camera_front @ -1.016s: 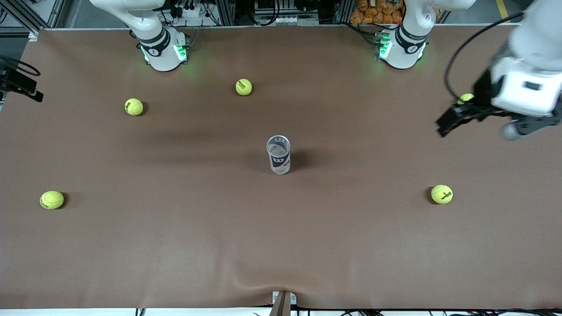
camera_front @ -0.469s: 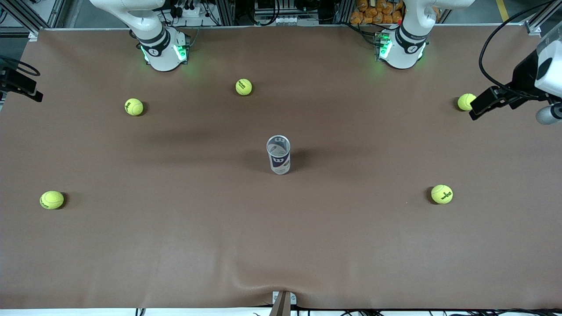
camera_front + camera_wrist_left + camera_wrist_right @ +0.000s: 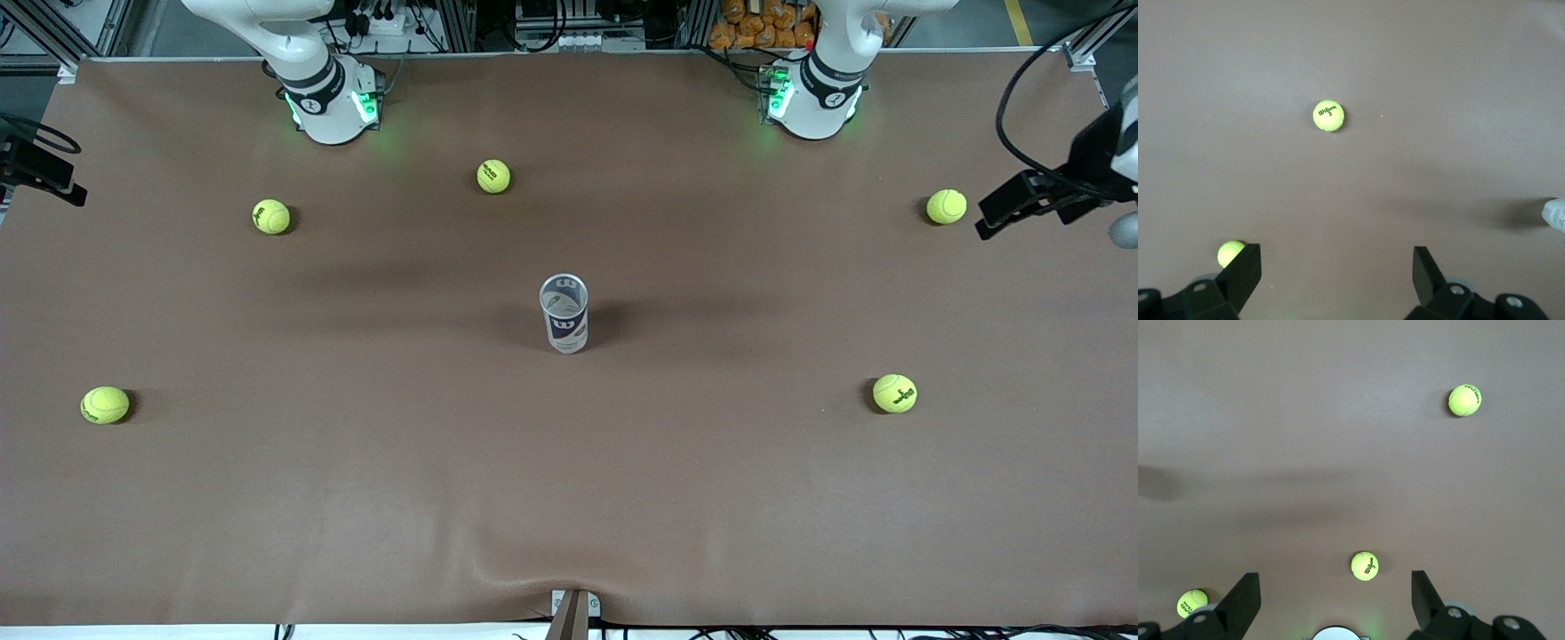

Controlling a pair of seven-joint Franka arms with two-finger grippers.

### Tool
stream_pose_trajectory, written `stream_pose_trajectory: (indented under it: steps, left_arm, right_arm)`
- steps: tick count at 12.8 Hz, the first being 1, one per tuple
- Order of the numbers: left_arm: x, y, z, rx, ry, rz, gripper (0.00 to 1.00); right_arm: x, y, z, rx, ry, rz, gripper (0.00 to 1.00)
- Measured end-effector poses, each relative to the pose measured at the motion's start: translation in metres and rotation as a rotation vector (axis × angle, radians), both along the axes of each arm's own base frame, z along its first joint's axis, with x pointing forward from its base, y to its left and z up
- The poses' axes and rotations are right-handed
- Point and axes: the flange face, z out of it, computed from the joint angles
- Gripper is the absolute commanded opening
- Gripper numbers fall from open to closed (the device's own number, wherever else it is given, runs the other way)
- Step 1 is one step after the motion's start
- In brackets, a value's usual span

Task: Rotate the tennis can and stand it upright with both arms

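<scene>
Standing upright mid-counter, the tennis can (image 3: 564, 313) is untouched. Left gripper (image 3: 1022, 203) hangs over the counter's edge at the left arm's end, jaws wide, empty. Right gripper (image 3: 1336, 600) likewise empty, jaws wide, above tennis balls (image 3: 1365, 565).

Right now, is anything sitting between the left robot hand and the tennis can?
In the front view, one tennis ball lies just beside the open left gripper. From that ball to the upright tennis can there is only bare brown table.

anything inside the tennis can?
The tennis can stands upright, its open top showing. What shows of the inside holds no ball; its floor is hidden by the wall.
</scene>
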Motion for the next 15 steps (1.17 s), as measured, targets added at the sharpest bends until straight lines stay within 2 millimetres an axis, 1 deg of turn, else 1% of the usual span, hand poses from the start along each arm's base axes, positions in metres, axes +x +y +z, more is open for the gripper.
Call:
stream_pose_trajectory:
  steps: [1, 7, 9, 12, 15]
  left_arm:
    - [0.001, 0.002, -0.003, 0.0, -0.005, -0.008, 1.0]
    - [0.002, -0.011, -0.011, 0.0, 0.003, -0.037, 1.0]
    - [0.001, -0.005, -0.01, 0.001, 0.004, -0.042, 1.0]
    - [-0.002, 0.011, -0.008, 0.002, 0.007, -0.071, 1.0]
    - [-0.004, 0.007, -0.008, 0.003, 0.009, -0.087, 1.0]
  right_arm:
    - [0.0, 0.0, 0.0, 0.0, 0.0, 0.0, 1.0]
    - [0.0, 0.0, 0.0, 0.0, 0.002, 0.0, 1.0]
    - [0.0, 0.001, 0.0, 0.0, 0.002, 0.001, 1.0]
    - [0.0, 0.001, 0.0, 0.0, 0.002, 0.001, 1.0]
    - [0.0, 0.001, 0.0, 0.0, 0.002, 0.001, 1.0]
